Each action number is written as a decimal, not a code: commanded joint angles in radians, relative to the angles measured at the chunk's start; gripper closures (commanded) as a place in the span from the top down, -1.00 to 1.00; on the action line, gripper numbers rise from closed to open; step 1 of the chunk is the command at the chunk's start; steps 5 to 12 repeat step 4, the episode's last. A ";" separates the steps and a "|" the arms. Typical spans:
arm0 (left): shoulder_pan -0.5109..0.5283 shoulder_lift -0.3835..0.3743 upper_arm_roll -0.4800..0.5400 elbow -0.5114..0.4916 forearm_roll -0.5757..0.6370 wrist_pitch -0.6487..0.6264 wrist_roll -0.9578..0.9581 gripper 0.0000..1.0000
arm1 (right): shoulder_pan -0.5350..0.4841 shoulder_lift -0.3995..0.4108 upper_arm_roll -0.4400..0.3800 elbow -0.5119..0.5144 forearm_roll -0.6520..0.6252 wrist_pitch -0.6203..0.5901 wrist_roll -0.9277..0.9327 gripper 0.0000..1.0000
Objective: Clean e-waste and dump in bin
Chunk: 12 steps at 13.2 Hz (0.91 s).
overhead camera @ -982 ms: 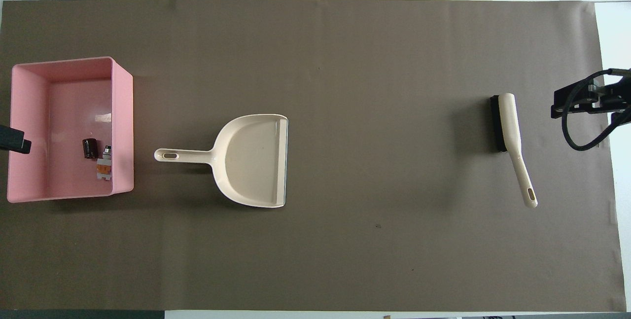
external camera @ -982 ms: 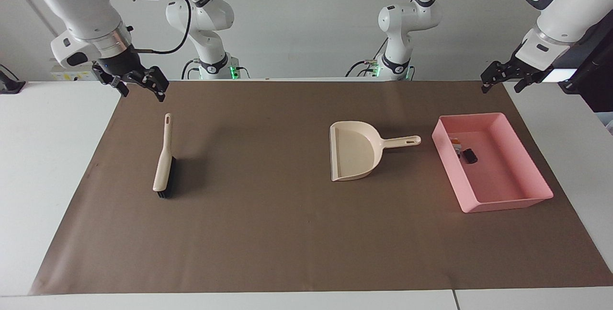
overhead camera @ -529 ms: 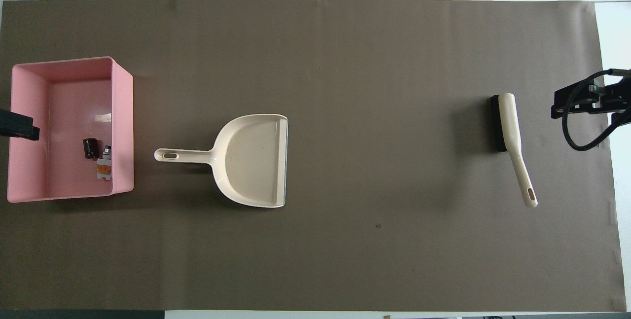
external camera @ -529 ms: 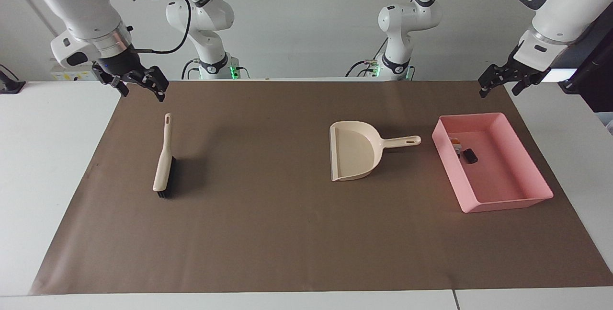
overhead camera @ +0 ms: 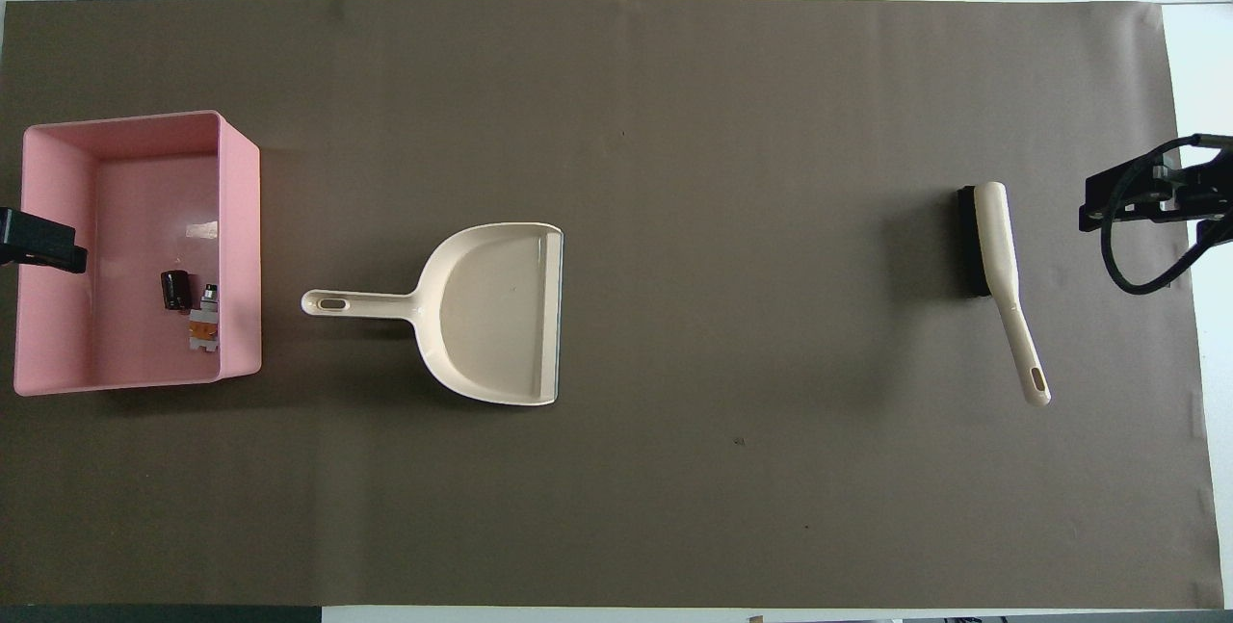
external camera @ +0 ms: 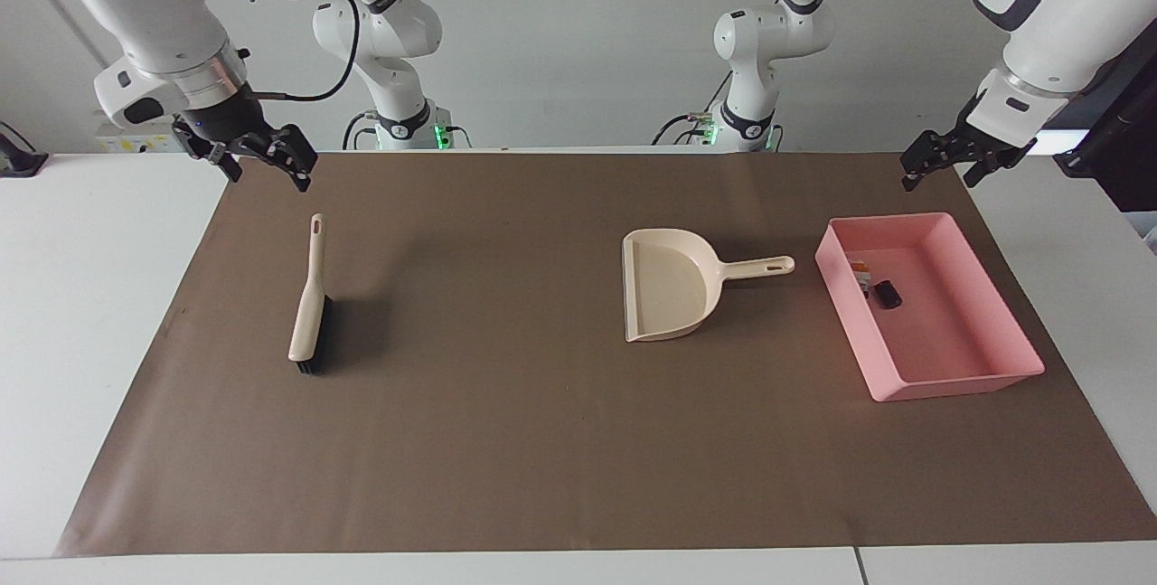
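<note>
Two small bits of e-waste [external camera: 879, 288] — one black block, one pale piece — lie in the shallow pink plastic bin [external camera: 994, 376] at the left arm's end of a brown paper mat [external camera: 542, 440] on a white table [external camera: 99, 314]. Beside it sits a beige dustpan [external camera: 664, 282]. Left gripper [external camera: 940, 160] and right gripper [external camera: 258, 155] hang empty, jaws wide, before a plain white wall [external camera: 578, 33].

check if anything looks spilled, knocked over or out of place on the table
Nothing stands out. Both bits of e-waste lie inside the pink bin, none on the brown mat. The dustpan and brush lie flat on the mat, and the left gripper and right gripper hang open, holding nothing.
</note>
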 commanded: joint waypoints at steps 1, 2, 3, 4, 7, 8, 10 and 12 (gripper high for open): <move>-0.011 -0.004 0.005 -0.004 -0.009 -0.016 -0.018 0.97 | -0.011 -0.025 0.004 -0.031 0.017 0.013 0.011 1.00; -0.013 -0.004 0.002 -0.004 -0.009 -0.017 -0.019 0.97 | -0.010 -0.025 0.004 -0.029 0.017 0.013 0.013 1.00; -0.016 -0.004 0.002 -0.004 -0.009 -0.019 -0.020 0.97 | -0.010 -0.025 0.004 -0.029 0.017 0.013 0.013 1.00; -0.025 -0.006 0.002 -0.005 -0.009 -0.020 -0.021 0.97 | -0.010 -0.025 0.004 -0.029 0.017 0.013 0.013 1.00; -0.025 -0.006 0.002 -0.005 -0.009 -0.020 -0.021 0.97 | -0.010 -0.025 0.004 -0.029 0.017 0.013 0.013 1.00; -0.025 -0.006 0.002 -0.005 -0.009 -0.020 -0.021 0.97 | -0.010 -0.025 0.004 -0.029 0.017 0.013 0.013 1.00; -0.025 -0.006 0.002 -0.005 -0.009 -0.020 -0.021 0.97 | -0.010 -0.025 0.004 -0.029 0.017 0.013 0.013 1.00; -0.025 -0.006 0.002 -0.005 -0.009 -0.020 -0.021 0.97 | -0.010 -0.025 0.004 -0.029 0.017 0.013 0.013 1.00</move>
